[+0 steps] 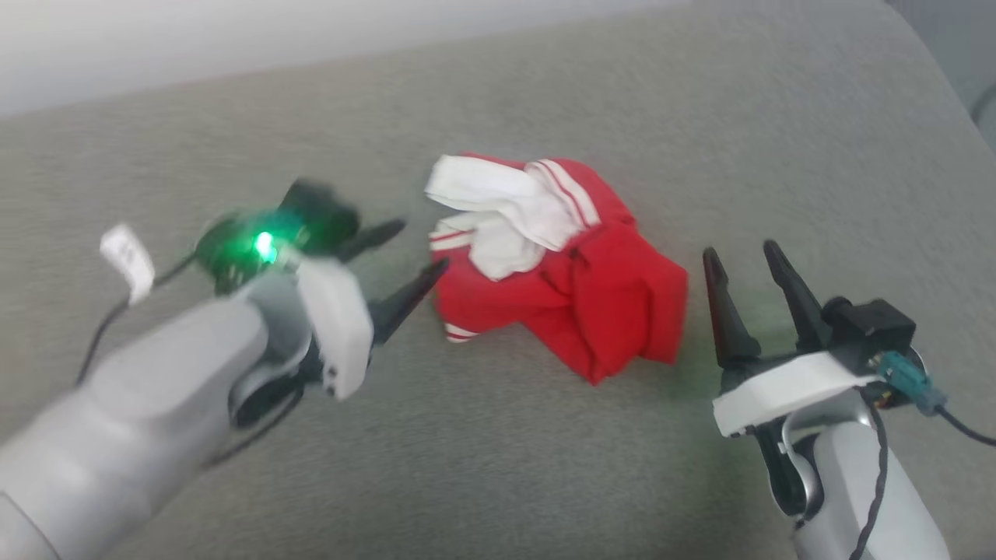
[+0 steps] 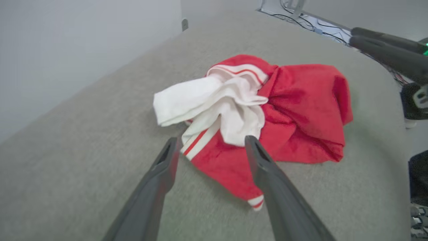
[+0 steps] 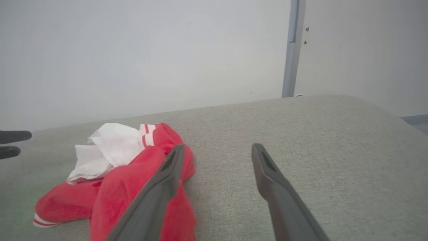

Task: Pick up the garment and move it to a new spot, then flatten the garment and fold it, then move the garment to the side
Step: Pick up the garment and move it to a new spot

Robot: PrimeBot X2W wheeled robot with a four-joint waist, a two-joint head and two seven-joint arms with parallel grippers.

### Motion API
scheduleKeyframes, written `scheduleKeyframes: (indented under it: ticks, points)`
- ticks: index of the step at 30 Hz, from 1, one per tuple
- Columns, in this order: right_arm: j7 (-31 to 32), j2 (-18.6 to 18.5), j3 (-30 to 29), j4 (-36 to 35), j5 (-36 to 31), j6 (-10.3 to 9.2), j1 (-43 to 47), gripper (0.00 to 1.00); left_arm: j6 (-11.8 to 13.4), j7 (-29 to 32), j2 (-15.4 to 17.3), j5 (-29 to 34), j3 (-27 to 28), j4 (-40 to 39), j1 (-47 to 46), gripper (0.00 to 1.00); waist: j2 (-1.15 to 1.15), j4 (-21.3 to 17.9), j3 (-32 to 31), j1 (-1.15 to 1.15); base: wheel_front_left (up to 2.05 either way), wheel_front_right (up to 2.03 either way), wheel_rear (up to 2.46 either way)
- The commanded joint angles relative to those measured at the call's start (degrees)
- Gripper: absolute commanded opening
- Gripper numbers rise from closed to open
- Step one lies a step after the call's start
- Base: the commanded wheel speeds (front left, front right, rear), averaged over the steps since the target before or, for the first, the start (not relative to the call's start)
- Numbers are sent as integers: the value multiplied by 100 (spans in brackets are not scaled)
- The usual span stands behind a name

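Observation:
The garment (image 1: pixel 599 288) lies crumpled in a heap on the grey fabric surface, bright red with a white inner panel and white striped trim bunched on top. My left gripper (image 1: pixel 420 247) is open just left of the heap, fingers pointing right at its striped edge. In the left wrist view the garment (image 2: pixel 301 103) sits right beyond the tips of the left gripper (image 2: pixel 211 142), which hold nothing. My right gripper (image 1: pixel 739 257) stands open to the right of the heap, fingers up. In the right wrist view the garment (image 3: pixel 113 180) lies left of the right gripper (image 3: pixel 216 147).
The grey fabric surface (image 1: pixel 498 467) spreads wide on all sides of the heap. A pale wall (image 3: pixel 133 50) rises behind its far edge. Cables (image 2: pixel 301 20) lie on the floor beyond the surface's end. A white tag (image 1: pixel 128 260) hangs off my left wrist cable.

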Motion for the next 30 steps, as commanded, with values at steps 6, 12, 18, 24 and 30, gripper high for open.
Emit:
scheduleKeyframes:
  ticks: [6, 12, 18, 24, 30]
  points:
    - [-18, -154, -280, 110, -233, 0, 288, 100, -8, -753, -195, -560, 101, 649, 953, 100, 0, 802, -587, 0, 0, 0, 0]
    - [-19, -394, -510, 172, -303, 0, 650, 100, -8, -849, -412, -494, 1305, 986, 1952, 100, 0, 1251, -842, 0, 0, 0, 0]
    - [-19, -569, -674, 206, -291, 0, 1074, 100, -9, -853, -637, 531, 3165, 812, 3291, 100, 0, 1511, -1173, 0, 0, 0, 0]
    - [-19, -689, -767, 184, -244, 0, 1430, 100, -9, -853, -909, 1667, 4929, 325, 4538, 100, 0, 1573, -1465, 0, 0, 0, 0]
    - [-19, -727, -806, 59, -218, 0, 1527, 100, 21, -854, -1378, 2930, 6491, -430, 5461, 100, 0, 1521, -1553, 0, 0, 0, 0]
